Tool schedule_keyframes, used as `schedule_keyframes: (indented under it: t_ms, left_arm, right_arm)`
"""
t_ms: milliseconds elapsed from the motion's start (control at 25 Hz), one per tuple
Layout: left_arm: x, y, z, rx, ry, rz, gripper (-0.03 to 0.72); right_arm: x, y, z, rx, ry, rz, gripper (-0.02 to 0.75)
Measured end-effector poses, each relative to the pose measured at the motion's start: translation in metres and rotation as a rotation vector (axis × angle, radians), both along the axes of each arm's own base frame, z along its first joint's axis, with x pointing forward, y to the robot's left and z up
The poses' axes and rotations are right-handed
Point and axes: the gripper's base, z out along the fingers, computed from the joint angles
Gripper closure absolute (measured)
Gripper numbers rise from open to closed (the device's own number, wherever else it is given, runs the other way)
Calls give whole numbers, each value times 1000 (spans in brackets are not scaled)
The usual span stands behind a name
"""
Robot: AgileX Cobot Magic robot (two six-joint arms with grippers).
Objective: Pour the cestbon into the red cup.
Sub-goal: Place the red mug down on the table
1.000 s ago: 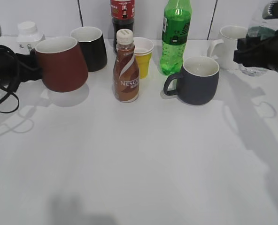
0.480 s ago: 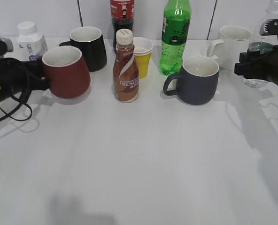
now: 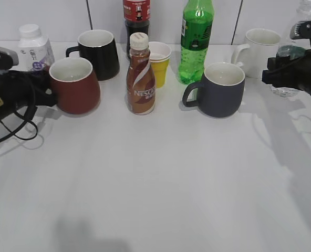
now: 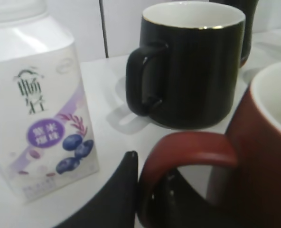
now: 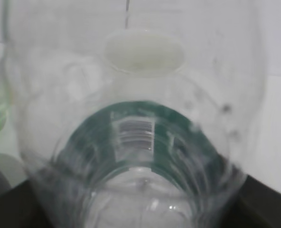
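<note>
Exterior view: the left gripper point(image 3: 46, 93) sits at the left edge of the white table point(image 3: 161, 178), its black fingers nearly closed on the handle side of the dark red, wide-bottomed ceramic mug with a white inside point(image 3: 74, 85), which is held just above the table. Just behind this gripper is a white plastic bottle with a purple label point(image 3: 34, 47); beyond the red mug, further from the gripper, stand a black ceramic mug point(image 3: 99, 54), a brown coffee bottle with a cream cap point(image 3: 141, 76), a yellow paper cup point(image 3: 159, 64), a dark cola bottle with a red label point(image 3: 137, 18) and a tall bright green soda bottle point(image 3: 196, 41). The right gripper point(image 3: 288, 71) is at the right edge, jaws set wide around the clear ribbed plastic water bottle with a dark green label point(image 3: 294, 52); whether the bottle's base rests on the table cannot be told. Beside this gripper, toward centre, are a white mug point(image 3: 259, 51) and a dark blue-grey mug point(image 3: 221, 89). Left wrist view: a black fingertip point(image 4: 119, 194) lies against the red handle point(image 4: 188, 154), the finger pair clamping it; the black mug point(image 4: 192, 61) stands ahead, the white bottle point(image 4: 36, 99) to the left. Right wrist view: the clear bottle point(image 5: 135, 133) fills the frame between the jaws, green label band visible, the white mug showing through it.
</note>
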Motion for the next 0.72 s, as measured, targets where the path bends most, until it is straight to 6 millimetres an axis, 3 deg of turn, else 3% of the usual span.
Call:
schedule_keyframes:
  t_ms: [720]
  left_arm:
    - [1,0,-12,-14,-26,-2,610]
  right_arm:
    - [0,1,1,7,-6,12,269]
